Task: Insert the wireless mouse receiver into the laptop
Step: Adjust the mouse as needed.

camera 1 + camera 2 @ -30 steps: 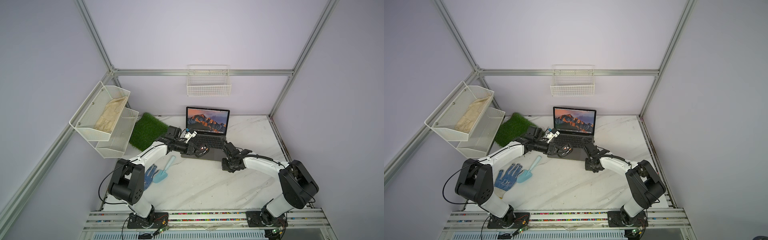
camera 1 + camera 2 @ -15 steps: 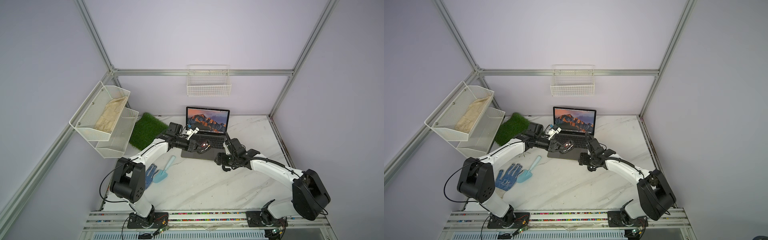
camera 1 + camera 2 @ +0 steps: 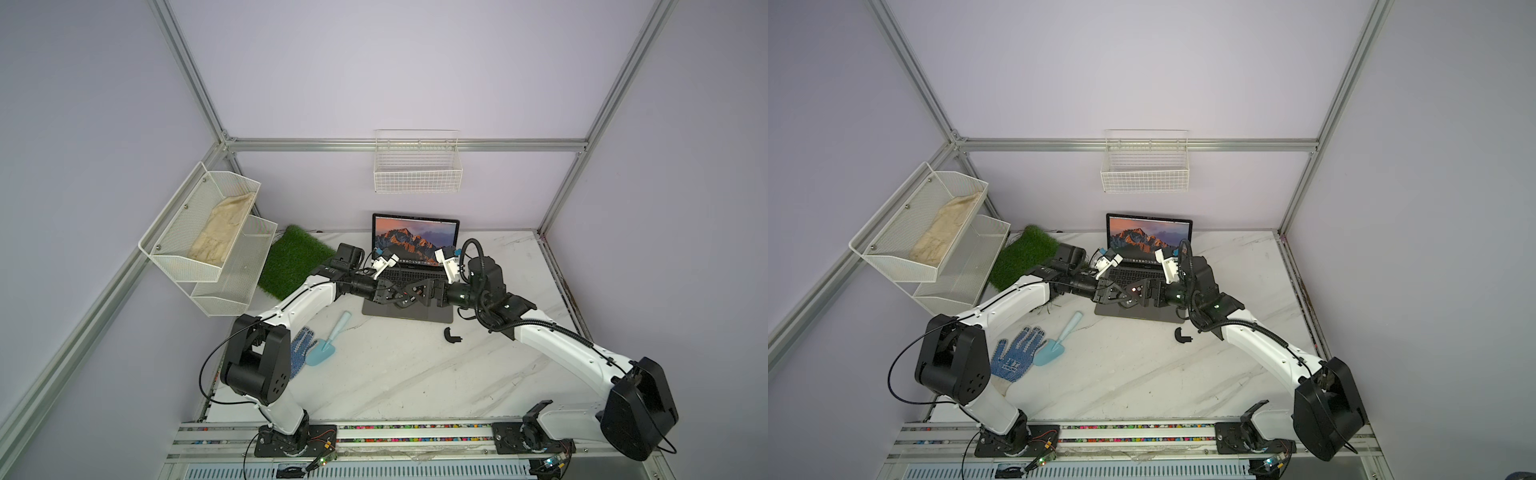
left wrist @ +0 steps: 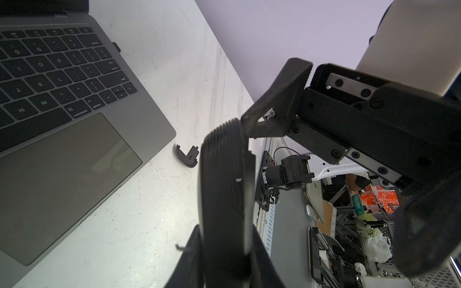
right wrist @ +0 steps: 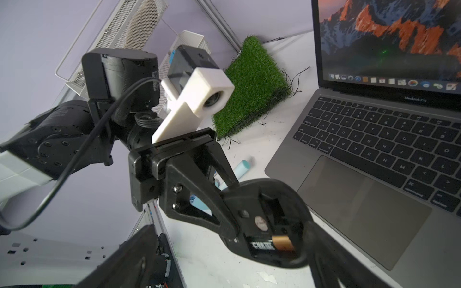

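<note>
Right fingers (image 4: 282,94) moved to mouse (image 5: 274,199), spread wide | left fingers (image 5: 197,179) clamp mouse | above laptop (image 5: 361,207) trackpad

Left arm (image 3: 307,297) and right arm (image 3: 557,338) tip to tip (left jaws clamped, right jaws spread)

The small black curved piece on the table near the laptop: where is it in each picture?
In a top view: curved piece on the table, just off the laptop's front right corner.
In a top view: curved piece, same spot.
Left wrist view: near the middle, beside that corner.
Right wrist view: not in it.
Shared landmark: the laptop.
</note>
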You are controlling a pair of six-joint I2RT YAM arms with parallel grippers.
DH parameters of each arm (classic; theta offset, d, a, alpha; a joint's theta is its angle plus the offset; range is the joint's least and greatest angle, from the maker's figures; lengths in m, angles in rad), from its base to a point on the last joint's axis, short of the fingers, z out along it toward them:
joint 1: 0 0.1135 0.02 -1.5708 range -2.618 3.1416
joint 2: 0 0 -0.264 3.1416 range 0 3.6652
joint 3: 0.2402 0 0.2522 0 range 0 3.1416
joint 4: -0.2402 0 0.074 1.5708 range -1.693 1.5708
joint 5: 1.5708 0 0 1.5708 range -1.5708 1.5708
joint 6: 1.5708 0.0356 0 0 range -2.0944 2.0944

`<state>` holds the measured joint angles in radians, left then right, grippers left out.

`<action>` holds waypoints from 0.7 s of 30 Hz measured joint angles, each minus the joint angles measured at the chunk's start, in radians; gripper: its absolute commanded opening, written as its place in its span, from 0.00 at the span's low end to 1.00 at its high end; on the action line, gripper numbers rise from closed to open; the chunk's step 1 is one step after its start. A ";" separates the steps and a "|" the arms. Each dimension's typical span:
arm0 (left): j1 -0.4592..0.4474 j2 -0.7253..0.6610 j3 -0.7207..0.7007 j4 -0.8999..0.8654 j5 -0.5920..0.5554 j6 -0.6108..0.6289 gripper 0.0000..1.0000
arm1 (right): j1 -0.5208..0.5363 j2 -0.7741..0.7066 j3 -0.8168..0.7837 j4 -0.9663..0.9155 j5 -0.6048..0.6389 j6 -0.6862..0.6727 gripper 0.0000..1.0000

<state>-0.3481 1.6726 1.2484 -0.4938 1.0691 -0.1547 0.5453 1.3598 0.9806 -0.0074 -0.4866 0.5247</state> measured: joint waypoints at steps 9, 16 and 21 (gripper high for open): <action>-0.009 0.002 0.000 0.003 0.044 0.010 0.01 | -0.090 -0.024 -0.024 -0.010 0.022 0.025 0.93; -0.021 0.002 0.003 0.005 0.072 0.010 0.02 | -0.147 -0.010 -0.035 -0.008 -0.156 -0.008 0.88; -0.025 0.006 0.029 0.007 0.081 0.010 0.02 | -0.143 0.035 -0.035 0.012 -0.276 -0.018 0.77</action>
<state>-0.3733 1.6791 1.2770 -0.4870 1.1503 -0.1448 0.4019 1.3949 0.9451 0.0044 -0.7624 0.5068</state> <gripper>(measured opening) 0.221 0.802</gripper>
